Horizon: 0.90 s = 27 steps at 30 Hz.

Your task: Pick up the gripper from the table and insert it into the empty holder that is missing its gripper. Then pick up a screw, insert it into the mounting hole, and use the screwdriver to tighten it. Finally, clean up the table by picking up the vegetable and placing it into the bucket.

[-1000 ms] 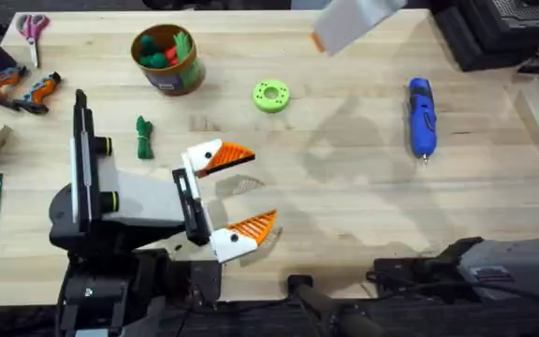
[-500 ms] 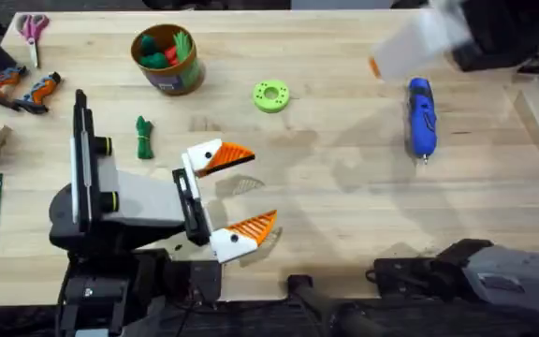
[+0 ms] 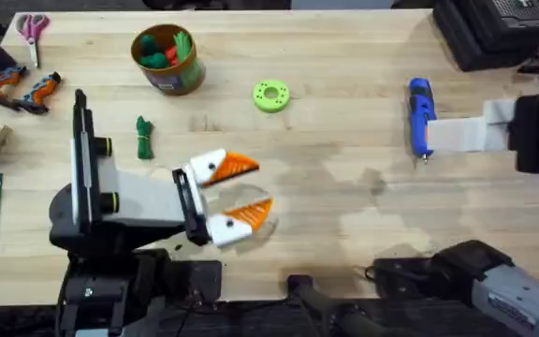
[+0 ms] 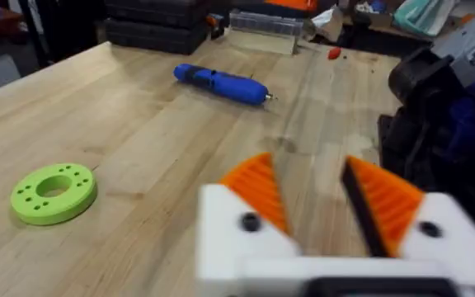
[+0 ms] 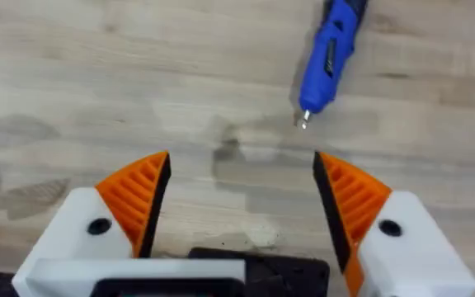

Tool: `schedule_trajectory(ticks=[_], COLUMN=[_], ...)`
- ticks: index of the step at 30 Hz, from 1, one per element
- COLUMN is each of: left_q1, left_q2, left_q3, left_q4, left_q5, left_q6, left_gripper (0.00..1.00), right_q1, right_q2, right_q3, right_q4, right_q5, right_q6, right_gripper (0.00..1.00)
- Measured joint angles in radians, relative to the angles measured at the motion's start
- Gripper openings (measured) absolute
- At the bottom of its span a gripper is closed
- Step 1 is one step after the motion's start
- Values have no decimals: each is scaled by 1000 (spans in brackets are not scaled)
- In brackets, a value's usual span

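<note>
Overhead, your right gripper (image 3: 438,136) hovers just beside the screwdriver (image 3: 421,116), reaching in from the table's right edge; how wide it stands you cannot tell from above. The vegetable (image 3: 143,137) lies well away from the screwdriver, near the bucket (image 3: 167,59). Your left wrist view shows the left gripper (image 4: 310,198) narrowly parted, empty. Your right wrist view shows the jaws wide, the screwdriver just beyond. Judging so, you're fetching the screwdriver: descend, centre, close.

Blue screwdriver (image 4: 221,82) beyond lime-green ring (image 4: 54,193)
</note>
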Motion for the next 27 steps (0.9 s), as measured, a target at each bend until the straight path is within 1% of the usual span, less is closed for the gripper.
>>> schedule_trajectory(ticks=[2, 4, 5, 9, 10, 11, 12, 14, 16, 22, 27], left_q1=[0, 0, 0, 0, 0, 0, 0, 0, 0, 0, 0], left_q2=[0, 0, 0, 0, 0, 0, 0, 0, 0, 0, 0], left_q3=[0, 0, 0, 0, 0, 0, 0, 0, 0, 0, 0], left_q4=[0, 0, 0, 0, 0, 0, 0, 0, 0, 0, 0], left_q5=[0, 0, 0, 0, 0, 0, 0, 0, 0, 0, 0], left_q6=[1, 5, 5, 5, 5, 5, 5, 5, 5, 5, 5], left_gripper=[273, 45, 19, 16, 15, 15, 15, 15, 15, 15, 14], right_q1=[-32, -59, -69, -87, -93, -99, -138, -178, -219, -381, -477], right_q2=[6, 22, 32, 85, 147, 174, 256, 313, 358, 473, 566], right_q3=[-23, -30, -31, -31, -31, -31, -32, -32, -32, -32, -32], right_q4=[2, 18, 35, 97, 127, 133, 152, 183, 214, 288, 362], right_q5=[0, 0, 0, 1, 0, 0, -1, -11, -34, -95, -118], right_q6=[6, 10, 9, -2, -7, -10, -24, -52, -79, -160, -231], right_gripper=[993, 993, 993, 993, 993, 993, 993, 993, 993, 993, 993])
